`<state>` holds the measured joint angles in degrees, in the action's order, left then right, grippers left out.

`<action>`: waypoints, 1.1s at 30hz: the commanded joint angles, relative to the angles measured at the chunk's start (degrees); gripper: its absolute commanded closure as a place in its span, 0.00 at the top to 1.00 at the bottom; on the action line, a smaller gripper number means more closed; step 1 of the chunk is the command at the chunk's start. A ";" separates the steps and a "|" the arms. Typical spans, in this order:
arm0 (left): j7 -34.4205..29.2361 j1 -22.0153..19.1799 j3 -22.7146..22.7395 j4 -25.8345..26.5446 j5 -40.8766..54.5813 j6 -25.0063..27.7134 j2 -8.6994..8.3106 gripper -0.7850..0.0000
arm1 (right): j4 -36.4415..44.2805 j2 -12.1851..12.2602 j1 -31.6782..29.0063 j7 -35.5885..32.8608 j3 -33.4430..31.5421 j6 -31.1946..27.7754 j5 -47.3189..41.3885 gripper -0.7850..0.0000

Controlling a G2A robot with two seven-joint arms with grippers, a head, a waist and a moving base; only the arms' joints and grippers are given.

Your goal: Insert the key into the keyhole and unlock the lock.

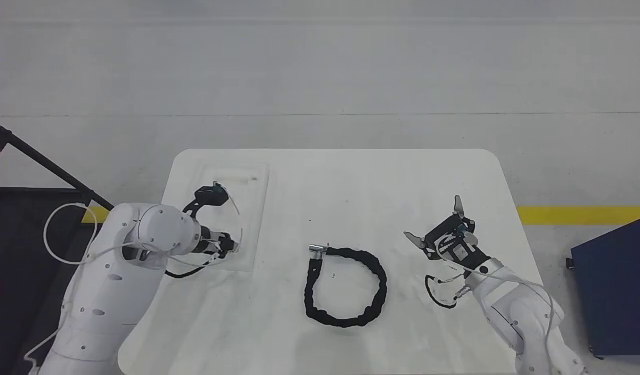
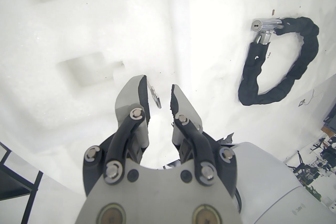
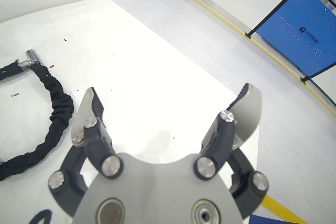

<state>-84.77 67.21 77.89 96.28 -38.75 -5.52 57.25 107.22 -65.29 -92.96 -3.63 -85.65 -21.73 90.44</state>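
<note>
My left jaws barely parted astride silver toothed key [image 2: 155,97], ready to pinch | right jaws wide, empty, near black sleeved chain lock [image 1: 345,285]

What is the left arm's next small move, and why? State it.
Probably close the left gripper on the key. The key stands between its fingers over the foam tray, against one pad, with a gap at the other, so it does not look clamped. The keyhole is some way off.
</note>
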 commanded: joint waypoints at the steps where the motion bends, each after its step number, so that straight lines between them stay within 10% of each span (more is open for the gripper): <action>1: -0.07 -0.06 -0.07 0.03 0.03 0.01 -0.09 0.09 | 0.00 0.00 -0.01 0.01 -0.01 -0.01 0.00 1.00; 21: 0.68 1.38 4.04 5.42 -3.57 2.29 -1.75 0.00 | 0.00 0.00 -0.01 0.01 -0.01 -0.01 0.00 1.00; 33: 22.05 16.27 18.30 16.15 6.78 26.13 -3.19 0.00 | 0.00 0.00 -0.01 0.01 -0.01 -0.01 0.00 1.00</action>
<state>-65.02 81.87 94.70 112.19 -34.35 18.68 54.08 107.22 -65.29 -92.96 -3.63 -85.65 -21.73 90.44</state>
